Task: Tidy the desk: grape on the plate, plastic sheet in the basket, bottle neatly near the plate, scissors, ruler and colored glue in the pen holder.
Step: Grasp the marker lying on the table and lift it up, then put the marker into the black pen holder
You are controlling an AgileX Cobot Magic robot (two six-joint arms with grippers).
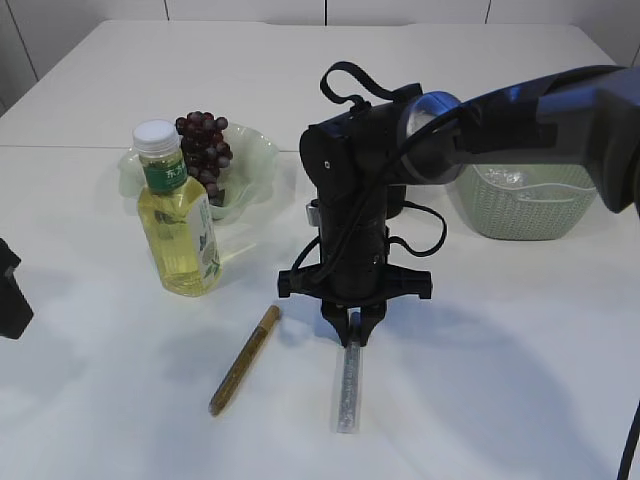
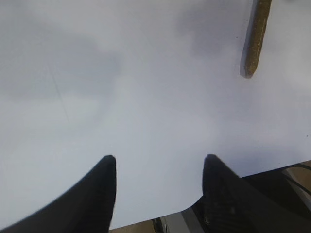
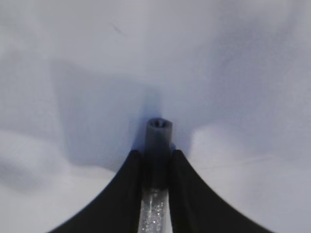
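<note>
Nearest on the white bench (image 1: pixel 520 380) lie two glue sticks: a silver glitter one (image 1: pixel 349 385) pointing near to far, and left of it a gold one (image 1: pixel 245 359) lying at a slant. The right gripper (image 1: pixel 352 331) stands straight down over the far end of the silver stick, and its wrist view shows the jaws pressed against both sides of the stick's dark cap. The left gripper (image 2: pixel 158 187) hangs over bare bench at the near left, its jaws well apart with nothing between them; the gold stick's tip (image 2: pixel 254 39) shows at the far right of its view. Farther back on the left stands a bottle (image 1: pixel 178 213) of yellow drink, upright, white cap on. Just behind it is a pale green plate (image 1: pixel 255 160) with a wavy rim, holding a bunch of dark grapes (image 1: pixel 205 150). Far right, behind the right arm, sits a green basket (image 1: pixel 530 205); something clear lies inside, too hidden to name
</note>
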